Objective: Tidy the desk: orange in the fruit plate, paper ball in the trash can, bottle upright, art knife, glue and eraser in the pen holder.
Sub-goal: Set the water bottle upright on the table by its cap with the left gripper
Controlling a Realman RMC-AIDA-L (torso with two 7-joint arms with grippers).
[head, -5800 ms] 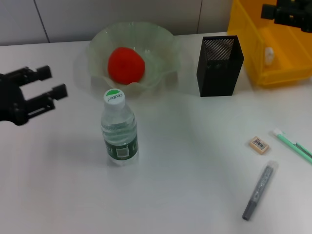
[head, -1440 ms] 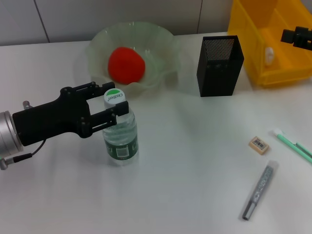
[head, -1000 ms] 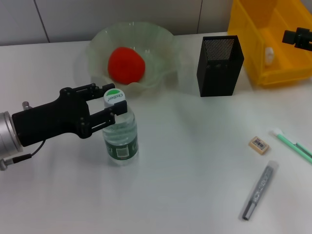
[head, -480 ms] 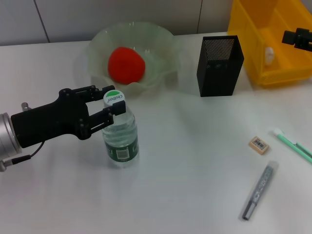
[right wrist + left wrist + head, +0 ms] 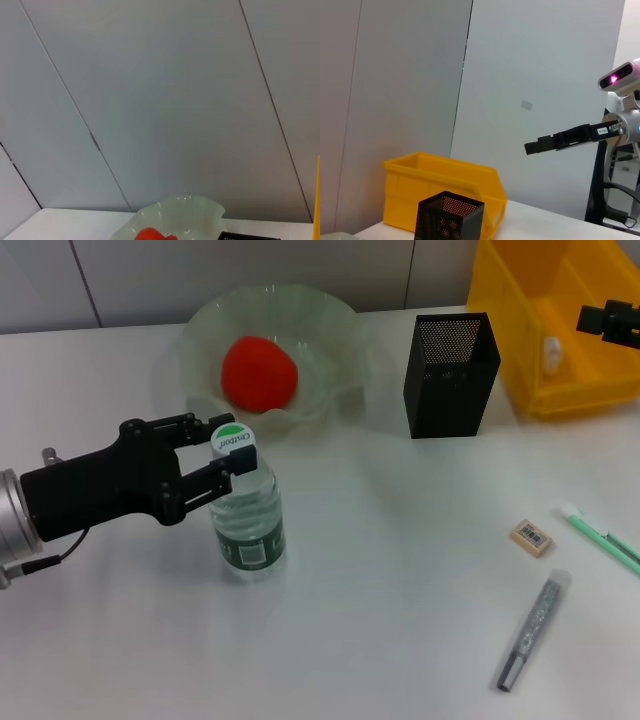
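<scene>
The clear bottle (image 5: 247,510) with a green cap stands upright on the white desk. My left gripper (image 5: 222,453) is partly open, with one finger on each side of the bottle's neck just under the cap. The orange (image 5: 258,372) lies in the glass fruit plate (image 5: 335,315). The eraser (image 5: 531,537), a grey pen-shaped knife (image 5: 530,632) and a green stick with a white tip (image 5: 603,538) lie at the right front. The black mesh pen holder (image 5: 450,375) stands behind them. My right gripper (image 5: 608,320) hangs over the yellow bin (image 5: 520,360).
A small white thing (image 5: 551,350) lies inside the yellow bin. The left wrist view shows the pen holder (image 5: 450,217), the bin (image 5: 445,177) and my right arm (image 5: 560,140). The right wrist view shows the plate (image 5: 182,212) and the wall.
My left gripper has moved to the right, around the bottle's neck. The bottle stays upright in the same spot. The right gripper has moved a little to the right and down.
</scene>
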